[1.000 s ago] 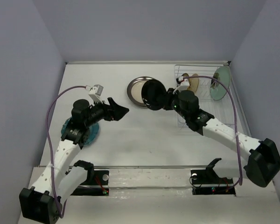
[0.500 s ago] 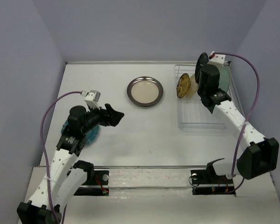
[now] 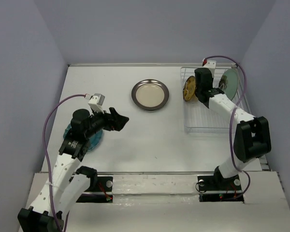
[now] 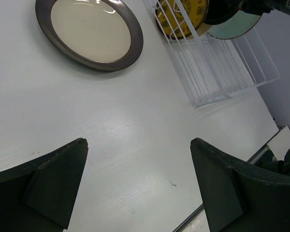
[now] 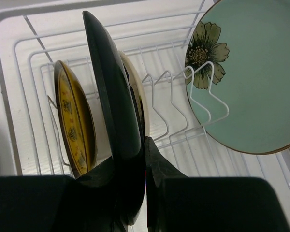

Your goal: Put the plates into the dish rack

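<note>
My right gripper (image 5: 145, 145) is shut on the small black plate (image 5: 111, 92) and holds it upright, edge-on, inside the dish rack (image 5: 169, 96). The black plate stands between the amber patterned plate (image 5: 72, 125) and a cream-tan plate (image 5: 139, 94) right behind it. The pale teal flowered plate (image 5: 246, 72) leans at the rack's far end. In the top view my right gripper (image 3: 201, 92) is over the dish rack (image 3: 210, 121). The silver-rimmed cream plate (image 3: 150, 94) lies flat on the table. My left gripper (image 3: 120, 119) hangs open and empty, with a dark teal plate (image 3: 89, 140) partly hidden under its arm.
The rack stands at the table's back right corner against the right wall (image 3: 275, 72). The left wrist view shows white table (image 4: 135, 121) between the open fingers, with the cream plate (image 4: 89, 31) and the rack (image 4: 222, 67) beyond.
My right arm has carried the black plate from beside the cream plate over to the rack and lowered it among the standing plates. My left gripper has drawn back a little.
</note>
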`<state>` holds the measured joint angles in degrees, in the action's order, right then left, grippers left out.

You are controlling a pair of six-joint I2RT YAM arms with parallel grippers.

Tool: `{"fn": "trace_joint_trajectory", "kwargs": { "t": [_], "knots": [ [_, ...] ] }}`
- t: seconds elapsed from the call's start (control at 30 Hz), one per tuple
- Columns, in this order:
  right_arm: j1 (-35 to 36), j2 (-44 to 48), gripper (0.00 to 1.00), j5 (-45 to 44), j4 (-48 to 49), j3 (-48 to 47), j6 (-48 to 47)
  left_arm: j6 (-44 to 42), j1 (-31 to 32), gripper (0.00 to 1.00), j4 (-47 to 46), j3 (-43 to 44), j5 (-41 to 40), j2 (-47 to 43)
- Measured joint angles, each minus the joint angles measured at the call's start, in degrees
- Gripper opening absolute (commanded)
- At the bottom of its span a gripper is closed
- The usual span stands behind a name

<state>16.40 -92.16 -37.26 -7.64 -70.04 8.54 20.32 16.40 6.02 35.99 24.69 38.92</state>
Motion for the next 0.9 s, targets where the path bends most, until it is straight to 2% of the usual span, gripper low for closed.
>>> {"fn": "trace_joint_trajectory", "kwargs": {
  "t": [0.07, 0.1, 0.13, 0.17, 0.23, 0.27, 0.33, 0.57, 0.73, 0.77, 0.83, 0.9],
  "knots": [
    [0.0, -1.1, 0.07, 0.0, -0.1, 0.0, 0.0, 0.0, 0.0, 0.99, 0.0, 0.0, 0.1, 0.0],
    [0.0, -1.9, 0.11, 0.1, -0.1, 0.0, 0.1, 0.0, 0.0, 0.99, 0.0, 0.0, 0.2, 0.0],
    [0.0, -2.3, 0.17, 0.1, -0.1, -0.1, 0.2, 0.0, 0.0, 0.99, 0.0, 0.0, 0.2, 0.0],
    [0.0, -2.8, 0.29, 0.1, -0.1, -0.3, 0.3, 0.0, 0.0, 0.99, 0.0, 0.0, 0.2, 0.0],
    [0.0, -3.4, 0.39, 0.1, -0.1, -0.6, 0.7, -0.1, 0.0, 0.99, 0.0, 0.0, 0.2, 0.0],
    [0.0, -3.8, 0.48, 0.2, -0.1, -0.7, 0.8, -0.1, 0.0, 0.99, 0.0, 0.0, 0.2, 0.1],
    [0.0, -3.9, 0.54, 0.1, -0.2, -0.8, 1.0, -0.2, 0.0, 0.99, 0.0, 0.0, 0.3, 0.1],
    [-0.2, -1.5, 0.55, -0.4, -1.7, -1.9, 1.1, -0.2, 0.0, 0.99, 0.0, 0.0, 0.3, 0.1],
    [-0.2, 5.4, 0.56, 1.8, -3.5, -1.9, 3.1, -0.2, 0.0, 0.99, 0.3, 0.0, -0.2, -0.5],
    [-0.2, 7.0, 0.57, 3.4, -3.5, -1.7, 3.8, -0.2, 0.0, 0.99, 0.4, 0.0, -0.6, -0.9],
    [0.0, 11.5, 0.71, 9.8, -3.0, -0.2, 5.8, -0.2, -0.2, 0.99, 0.9, 0.0, -1.6, -2.2],
    [1.2, 15.0, 0.75, 15.3, -1.7, 1.5, 8.2, -0.2, -0.9, 0.99, 1.7, 0.0, -4.3, -4.9]
  ]
}}
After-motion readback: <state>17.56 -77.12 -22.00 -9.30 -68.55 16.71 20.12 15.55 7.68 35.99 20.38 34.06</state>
